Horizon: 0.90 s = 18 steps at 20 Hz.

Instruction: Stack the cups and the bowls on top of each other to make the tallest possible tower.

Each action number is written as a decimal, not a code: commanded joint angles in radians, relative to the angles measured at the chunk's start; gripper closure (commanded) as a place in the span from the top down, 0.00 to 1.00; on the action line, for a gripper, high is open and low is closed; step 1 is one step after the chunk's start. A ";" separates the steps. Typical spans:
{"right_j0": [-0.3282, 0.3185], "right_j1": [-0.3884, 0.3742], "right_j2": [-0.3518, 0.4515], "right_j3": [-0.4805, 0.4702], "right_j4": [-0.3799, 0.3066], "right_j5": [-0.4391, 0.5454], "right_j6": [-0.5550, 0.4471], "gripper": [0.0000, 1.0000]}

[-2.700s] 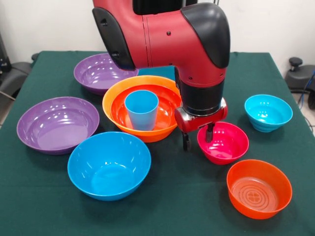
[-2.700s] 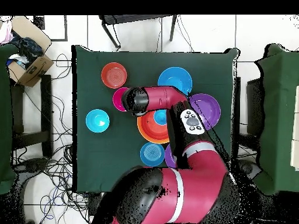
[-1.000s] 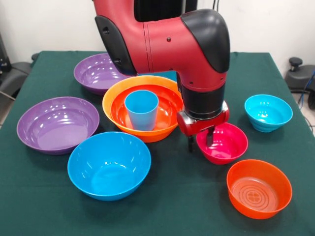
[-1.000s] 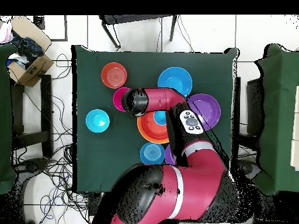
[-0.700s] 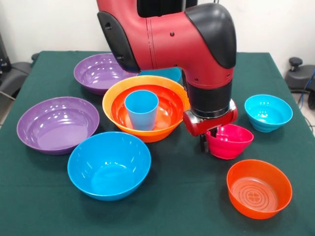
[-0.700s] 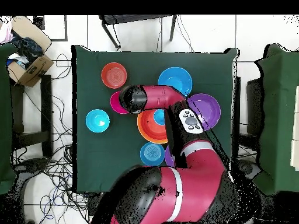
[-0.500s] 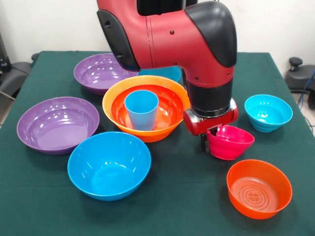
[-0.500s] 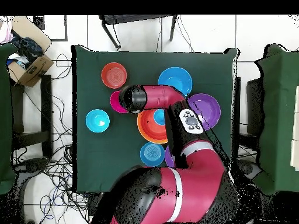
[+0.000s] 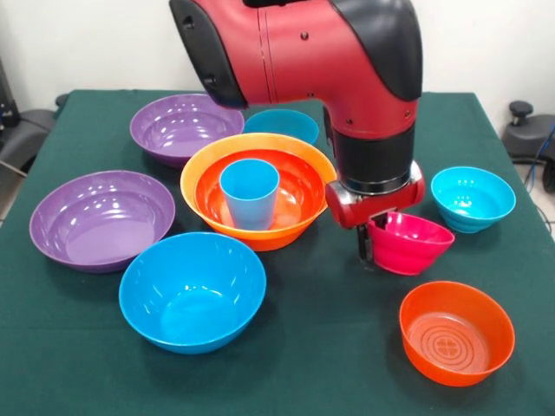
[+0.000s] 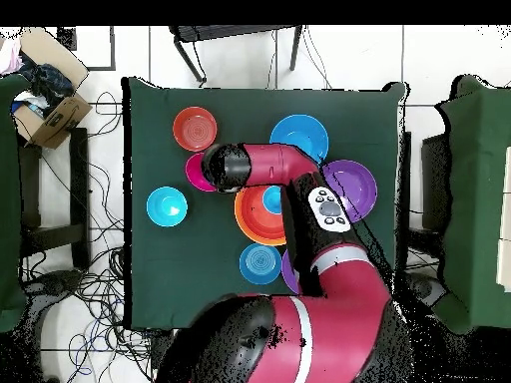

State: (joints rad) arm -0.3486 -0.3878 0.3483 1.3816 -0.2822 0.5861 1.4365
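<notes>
Gripper (image 9: 371,241) is clenching the pink bowl (image 9: 408,243) by its rim, now lifting it, tilted, off the table (image 9: 312,347).

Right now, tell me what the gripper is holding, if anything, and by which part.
The gripper holds the glossy magenta plastic bowl by its rim, on the side nearest the orange bowl stack. The bowl hangs tilted, apparently lifted off the table.

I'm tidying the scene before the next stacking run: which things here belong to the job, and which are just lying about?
Job:
gripper, holding the tilted magenta bowl
orange bowl with red-orange bowl and light blue cup nested
other loose bowls

Lying about:
cardboard box
floor cables
</notes>
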 commanded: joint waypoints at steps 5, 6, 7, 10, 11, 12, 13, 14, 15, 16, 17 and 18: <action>0.013 -0.121 0.031 0.054 0.087 0.219 0.071 0.00; 0.013 -0.128 0.030 0.054 0.093 0.237 0.067 0.00; 0.012 -0.134 0.030 0.054 0.099 0.255 0.063 0.00; 0.007 -0.154 0.032 0.059 0.121 0.299 0.062 0.00; 0.004 -0.158 0.033 0.059 0.126 0.311 0.057 0.00; 0.002 -0.163 0.033 0.059 0.129 0.326 0.050 0.00; -0.002 -0.166 0.034 0.058 0.131 0.341 0.041 0.00; -0.006 -0.168 0.034 0.057 0.132 0.354 0.033 0.00; -0.012 -0.171 0.035 0.057 0.134 0.366 0.025 0.00; -0.018 -0.176 0.036 0.058 0.136 0.376 0.018 0.00; -0.023 -0.180 0.035 0.055 0.137 0.395 0.010 0.00; -0.031 -0.184 0.036 0.057 0.137 0.403 -0.002 0.00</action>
State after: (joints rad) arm -0.3567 -0.5472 0.3483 1.4021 -0.1616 0.8469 1.4365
